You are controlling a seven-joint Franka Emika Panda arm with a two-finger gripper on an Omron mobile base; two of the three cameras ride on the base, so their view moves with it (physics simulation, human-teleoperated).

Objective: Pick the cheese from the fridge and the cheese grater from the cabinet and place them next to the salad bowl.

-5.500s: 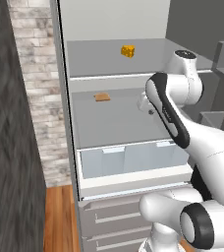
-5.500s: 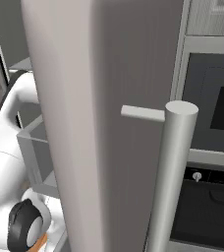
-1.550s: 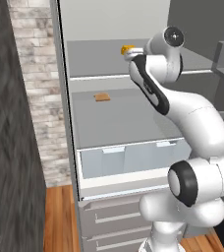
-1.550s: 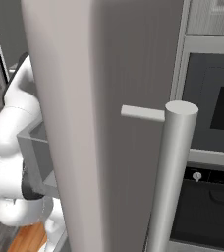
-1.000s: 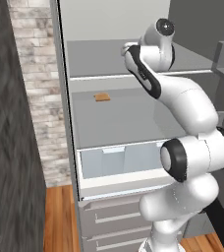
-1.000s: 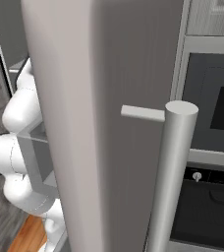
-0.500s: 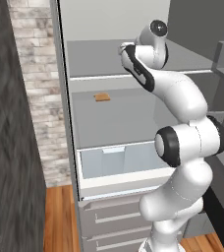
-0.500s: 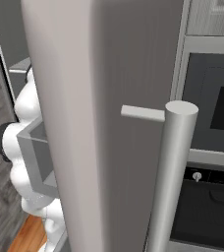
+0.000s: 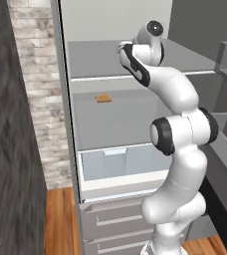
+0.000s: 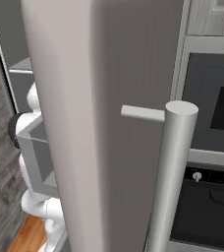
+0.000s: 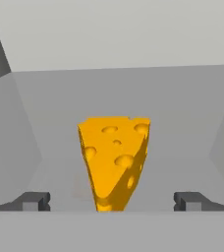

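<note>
Between your gripper's [image 11: 112,201] two wide-spread fingertips [image 11: 33,200], with nothing held, the cheese [image 11: 114,160] sits dead ahead on the fridge's [image 9: 135,62] upper shelf. Its pointed end faces you and its broad back faces the fridge's rear wall. Judging by this, you only need to push straight forward along the shelf, since the wedge's long axis runs along your approach.

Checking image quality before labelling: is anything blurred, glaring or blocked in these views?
Hand view: yellow-orange holed cheese wedge sharp, evenly lit, no glare. Right base view: pale grey fridge door blocks most of it. Left base view: dark wall at left looks smeared.
</note>
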